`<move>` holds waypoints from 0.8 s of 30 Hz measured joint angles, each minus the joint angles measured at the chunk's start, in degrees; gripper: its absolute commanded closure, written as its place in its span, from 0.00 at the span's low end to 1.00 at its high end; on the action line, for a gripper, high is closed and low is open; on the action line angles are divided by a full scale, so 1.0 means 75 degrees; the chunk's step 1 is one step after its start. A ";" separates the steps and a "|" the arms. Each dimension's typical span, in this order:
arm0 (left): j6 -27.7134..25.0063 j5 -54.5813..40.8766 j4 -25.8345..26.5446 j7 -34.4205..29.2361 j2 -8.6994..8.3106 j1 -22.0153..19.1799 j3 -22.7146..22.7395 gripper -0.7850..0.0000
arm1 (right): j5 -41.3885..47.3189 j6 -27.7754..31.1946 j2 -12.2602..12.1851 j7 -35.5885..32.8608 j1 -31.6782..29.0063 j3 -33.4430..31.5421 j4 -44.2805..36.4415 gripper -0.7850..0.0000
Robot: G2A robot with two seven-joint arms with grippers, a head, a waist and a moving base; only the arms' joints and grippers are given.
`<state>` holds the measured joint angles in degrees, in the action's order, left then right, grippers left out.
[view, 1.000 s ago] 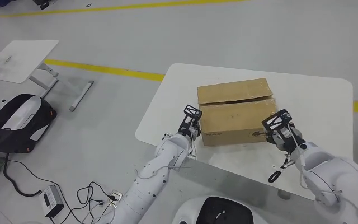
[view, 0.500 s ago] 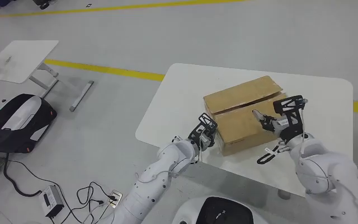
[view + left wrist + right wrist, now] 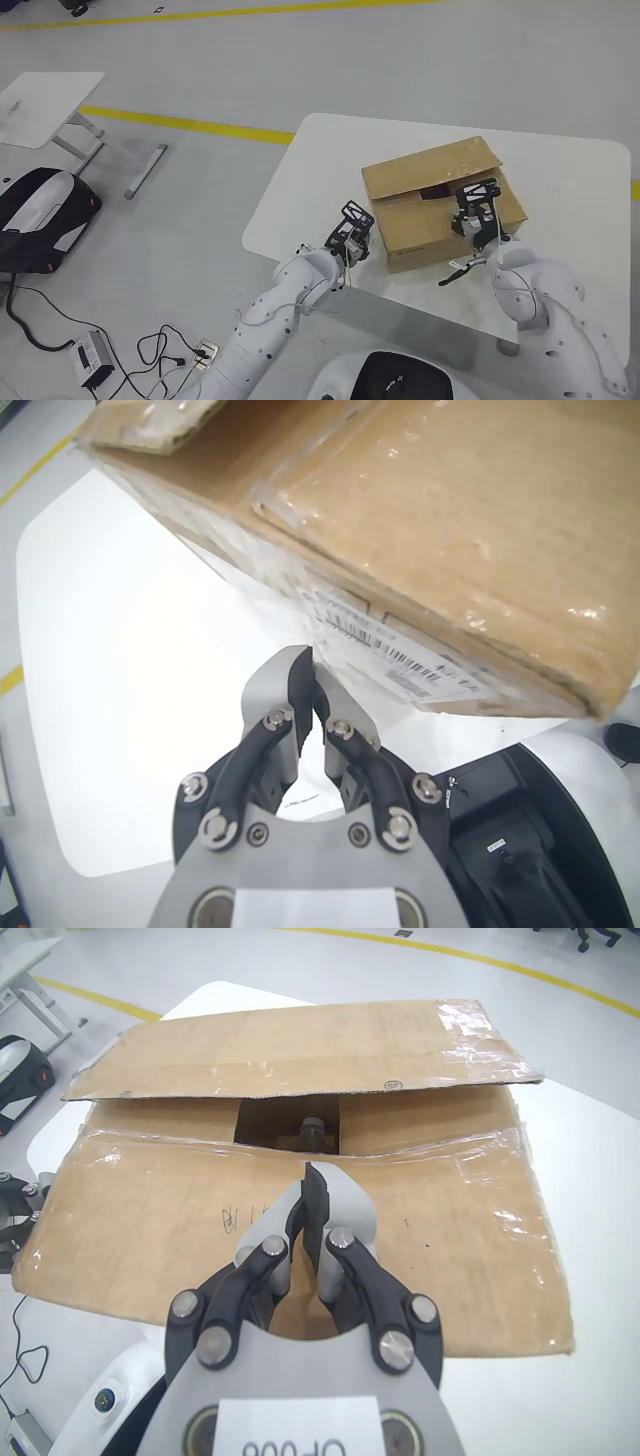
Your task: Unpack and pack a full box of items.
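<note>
Box (image 3: 420,170) sits mid-table (image 3: 320,170), long axis left to right. Right gripper (image 3: 311,1178), clenched and empty, is over the near flap (image 3: 150,1208). The opening gap (image 3: 270,1125) lies just beyond it. Left gripper (image 3: 306,680), likewise clenched, is at the box's left end.

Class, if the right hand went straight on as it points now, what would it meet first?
The right hand would probably meet the box's near flap at its taped edge; depth unclear.

A brown cardboard box (image 3: 400,1238), covered with clear tape, is seen on a white rounded table (image 3: 220,995). The right gripper (image 3: 311,1178) is held over the near flap (image 3: 150,1208), fingers pressed together. A dark bottle with a grey cap (image 3: 312,1133) is exposed in the gap between the flaps.
</note>
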<state>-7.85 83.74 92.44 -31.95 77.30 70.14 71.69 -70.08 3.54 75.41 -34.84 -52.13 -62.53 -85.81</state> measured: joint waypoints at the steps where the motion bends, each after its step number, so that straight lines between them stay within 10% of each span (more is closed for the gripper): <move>1: 0.0128 0.0087 0.0028 -0.0009 -0.0003 0.0026 0.0024 1.00 | -0.0034 -0.0013 0.0004 -0.0019 0.0020 0.0009 0.0016 1.00; 24: 0.1270 -0.1638 0.0092 -0.0352 0.0093 -0.0017 0.0652 1.00 | -0.0342 -0.0039 0.0085 -0.0280 0.0231 0.0017 0.0281 1.00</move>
<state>1.67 71.46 93.13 -34.59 78.00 70.01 76.59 -72.64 3.25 76.04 -36.94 -50.40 -62.41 -83.70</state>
